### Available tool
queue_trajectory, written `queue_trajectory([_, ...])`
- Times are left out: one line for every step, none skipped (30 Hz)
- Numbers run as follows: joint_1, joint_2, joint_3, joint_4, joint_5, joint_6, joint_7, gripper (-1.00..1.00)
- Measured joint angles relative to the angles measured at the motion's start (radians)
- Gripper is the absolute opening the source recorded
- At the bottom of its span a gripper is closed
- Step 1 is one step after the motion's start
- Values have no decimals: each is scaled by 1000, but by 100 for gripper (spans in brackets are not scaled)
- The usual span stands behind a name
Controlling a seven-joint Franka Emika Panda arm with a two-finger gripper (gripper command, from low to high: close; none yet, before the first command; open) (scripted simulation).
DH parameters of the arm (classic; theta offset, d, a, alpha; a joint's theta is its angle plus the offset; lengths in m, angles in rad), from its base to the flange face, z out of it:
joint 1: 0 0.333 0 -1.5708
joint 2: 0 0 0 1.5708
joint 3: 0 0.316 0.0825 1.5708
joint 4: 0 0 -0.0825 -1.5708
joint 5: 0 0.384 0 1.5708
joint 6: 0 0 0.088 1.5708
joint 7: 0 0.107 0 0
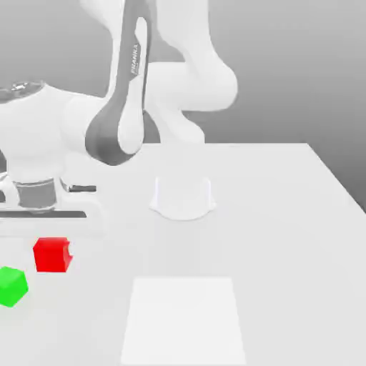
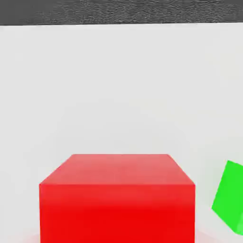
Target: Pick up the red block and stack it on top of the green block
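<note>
End effector (image 1: pixel 53 249) clamped on the matte, cubic red block (image 1: pixel 51 256); smooth green block (image 1: pixel 11 287) nearby.

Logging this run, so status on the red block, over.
Red block under the hand, at the jaws. Green block close by, not yet stacked on. Nothing seen blocking.

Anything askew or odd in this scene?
Nothing is spilled. The green block sits turned at an angle to the red block, so the two are not lined up. In the exterior view, the red block's right edge looks notched, with a small pale patch there; whether that is a fingertip or damage, I cannot tell.
</note>
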Motion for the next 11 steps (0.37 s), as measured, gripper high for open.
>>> queue_trajectory([-25, 20, -19, 36, 21, -16, 13, -100])
queue_trajectory([-41, 48, -20, 56, 48, -10, 8, -100])
queue_trajectory([-56, 79, -11, 67, 79, 8, -7, -100])
queue_trajectory([-71, 113, 4, 74, 113, 31, -28, -100])
queue_trajectory([-87, 148, 24, 79, 147, 57, -51, -100])
queue_trajectory([-106, 183, 47, 83, 181, 85, -74, -100])
queue_trajectory([-120, 208, 64, 86, 204, 105, -91, 100])
queue_trajectory([-120, 208, 64, 86, 204, 105, -91, 100])
queue_trajectory([-120, 208, 64, 86, 204, 105, -91, 100])
queue_trajectory([-120, 208, 64, 86, 204, 105, -91, 100])
queue_trajectory([-120, 208, 64, 86, 204, 105, -91, 100])
